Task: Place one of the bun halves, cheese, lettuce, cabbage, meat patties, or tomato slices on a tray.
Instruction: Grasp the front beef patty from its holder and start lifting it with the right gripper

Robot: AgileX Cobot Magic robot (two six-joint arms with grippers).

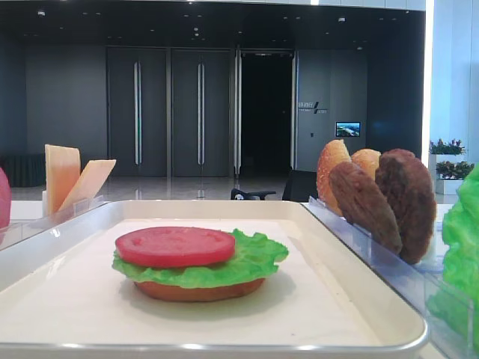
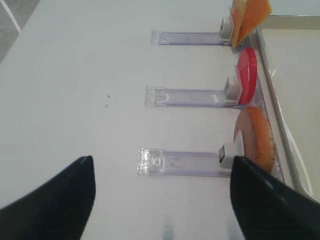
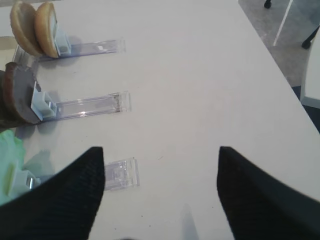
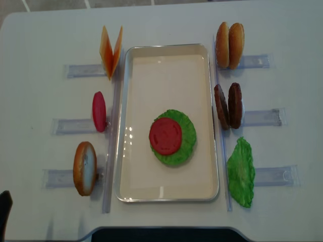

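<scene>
Upright, two dark rough meat patties (image 4: 228, 106)

A large office or exhibition lobby is suggested. Tall dark panelled doors (image 1: 168, 112) with long vertical handles, a small wall screen (image 1: 347, 129) and planters of flowers (image 1: 447, 148) are seen behind a white table (image 4: 161, 30), and a polished floor is seen beyond the table edge.

Far half of the tray (image 4: 166, 65) lies bare; the stacked tomato slice (image 4: 165, 136) fills its near middle; patties (image 4: 228, 106) stand just beside its right rim.
</scene>
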